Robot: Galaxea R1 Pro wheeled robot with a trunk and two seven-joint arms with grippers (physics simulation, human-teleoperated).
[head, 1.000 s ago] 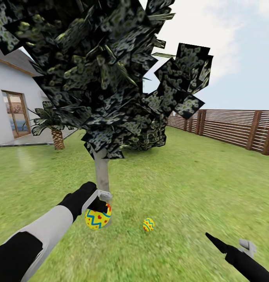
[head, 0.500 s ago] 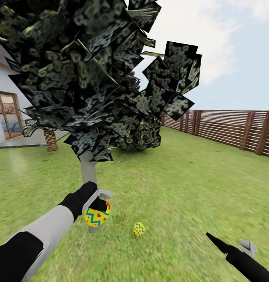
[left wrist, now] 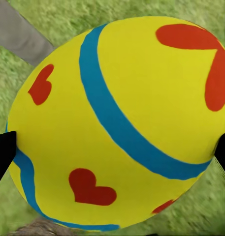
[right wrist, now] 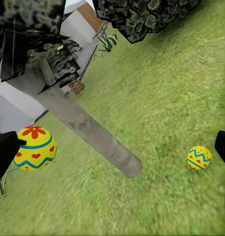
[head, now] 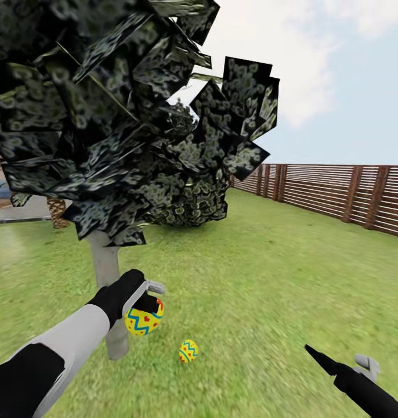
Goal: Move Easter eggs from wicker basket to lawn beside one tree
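My left gripper [head: 145,310] is shut on a yellow Easter egg [head: 143,320] with red hearts and blue zigzags, held above the lawn [head: 268,290] just right of the tree's pale grey trunk [head: 105,267]. In the left wrist view this egg [left wrist: 117,123] sits between the black fingertips [left wrist: 1,155]. A second egg [head: 188,351] lies on the grass near the trunk's foot, and appears as the egg on the ground [right wrist: 199,158] in the right wrist view. My right gripper [head: 338,357] hangs open low at the right, with nothing in it. The wicker basket and the third egg are out of view.
The tree's dark angular crown [head: 94,116] hangs low over my left arm. A dark shrub [head: 193,203] stands behind it, and a palm trunk [head: 57,212] at the left. A brown slatted fence [head: 338,191] bounds the right side. Open grass stretches to the right.
The whole picture has shifted: the tree and the lying egg now sit further left and look nearer, so the camera moved. Both arms keep their pose and the left gripper still holds its egg.
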